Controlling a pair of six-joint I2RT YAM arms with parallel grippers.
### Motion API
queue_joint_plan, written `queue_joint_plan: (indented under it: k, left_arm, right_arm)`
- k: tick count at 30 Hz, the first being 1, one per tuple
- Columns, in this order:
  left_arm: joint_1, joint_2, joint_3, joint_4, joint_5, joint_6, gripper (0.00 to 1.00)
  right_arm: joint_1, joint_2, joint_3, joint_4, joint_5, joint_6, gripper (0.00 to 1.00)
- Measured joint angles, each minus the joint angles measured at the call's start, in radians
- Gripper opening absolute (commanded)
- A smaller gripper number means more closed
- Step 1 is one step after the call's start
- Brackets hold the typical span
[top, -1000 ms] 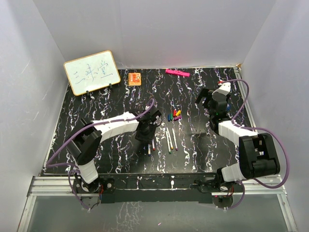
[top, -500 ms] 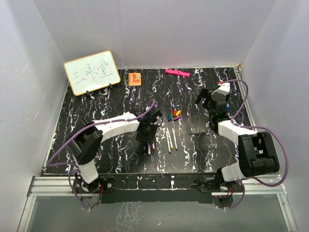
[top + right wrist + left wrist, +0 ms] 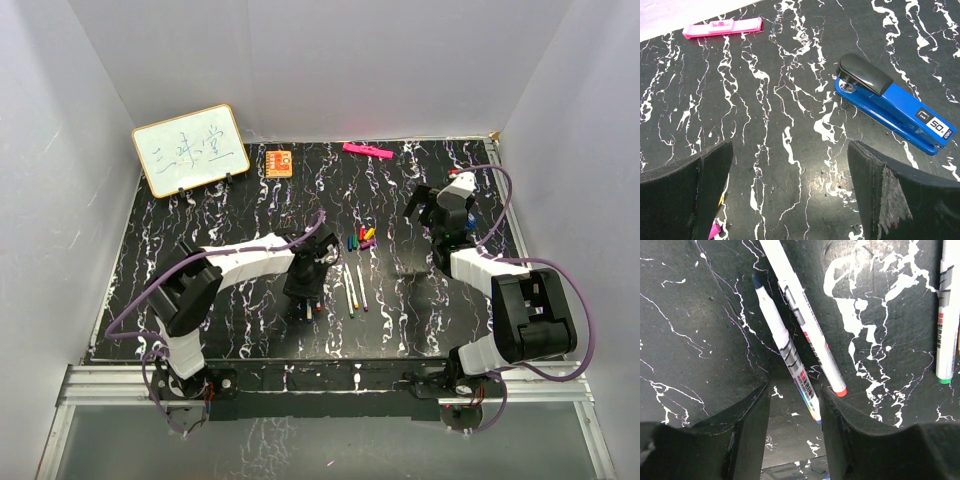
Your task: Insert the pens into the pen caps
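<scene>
Two pens (image 3: pixel 807 335): judged light, stiff, slick.
Blue-tip pen (image 3: pixel 785 347): to be gripped mid-barrel.
Left gripper (image 3: pixel 794 397): half spread, straddling it.
Right gripper (image 3: pixel 790 165): spread wide, empty.

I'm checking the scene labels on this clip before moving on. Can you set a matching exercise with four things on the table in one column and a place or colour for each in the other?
Things:
1. whiteboard
2. pink bar
3. stapler
4. pen caps

Descriptions:
A. blue body, black top
B. propped up at the far left corner
C. small multicoloured cluster in the middle
D. lying flat along the far edge

Pairs: 1-B, 2-D, 3-A, 4-C
</scene>
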Motion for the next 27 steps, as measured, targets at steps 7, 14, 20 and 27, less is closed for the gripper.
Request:
queue_joint_plan:
  k: [7, 14, 20, 27]
  left_arm:
    - [-0.006, 0.000, -0.028, -0.031, 0.002, 0.000, 0.43]
    - [-0.010, 0.007, -0.026, -0.039, -0.034, 0.000, 0.44]
    - [-0.018, 0.019, -0.014, -0.047, -0.055, 0.011, 0.44]
    - [-0.018, 0.043, 0.013, -0.068, -0.056, 0.037, 0.43]
  right_arm:
    - [0.000, 0.000, 0.000, 0.000, 0.003, -0.003, 0.98]
    - [0.000, 0.003, 0.000, 0.001, 0.003, -0.003, 0.98]
    - [0.000, 0.004, 0.000, 0.002, 0.002, -0.003, 0.98]
    - [0.000, 0.004, 0.000, 0.002, -0.001, -0.003, 0.98]
